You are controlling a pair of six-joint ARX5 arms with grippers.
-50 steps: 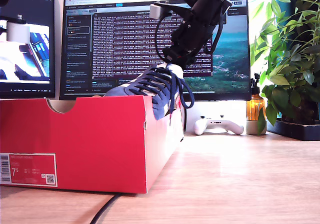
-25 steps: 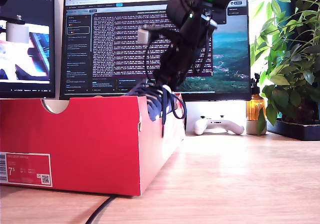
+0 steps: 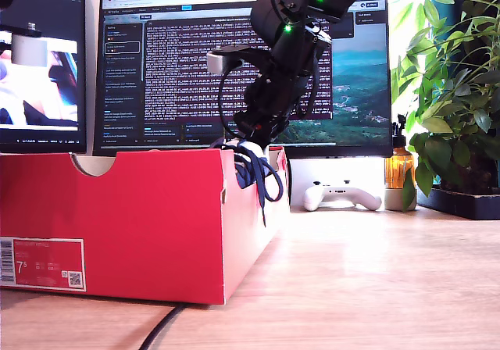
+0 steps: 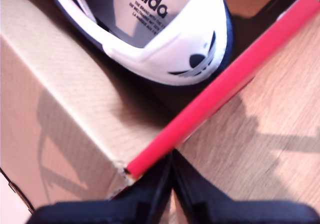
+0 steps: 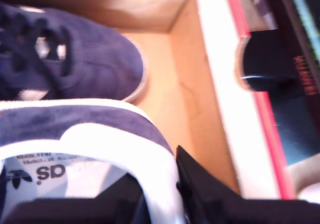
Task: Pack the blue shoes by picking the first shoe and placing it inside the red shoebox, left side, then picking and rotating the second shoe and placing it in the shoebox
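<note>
The red shoebox (image 3: 117,217) stands at the exterior view's left, its label facing the camera. My second gripper (image 3: 254,135) reaches down over the box's right end and is shut on a blue shoe (image 3: 248,170), whose laces hang over the box wall. In the second wrist view the fingers (image 5: 195,194) pinch that shoe's white collar (image 5: 75,129), and another blue shoe's toe (image 5: 95,64) lies on the brown box floor (image 5: 190,114). My first gripper (image 4: 172,184) is shut on nothing, above a corner of the red rim (image 4: 225,84), with a shoe's white heel (image 4: 170,49) inside the box.
Two monitors stand behind the box. On the wooden table (image 3: 375,280) at the exterior view's right are a white game controller (image 3: 341,195), an amber bottle (image 3: 398,170) and a leafy plant (image 3: 457,92). A black cable (image 3: 160,326) runs out from under the box.
The second arm has come down and toward the exterior view's left, lowering the shoe from above the rim into the box. The box shifted slightly.
</note>
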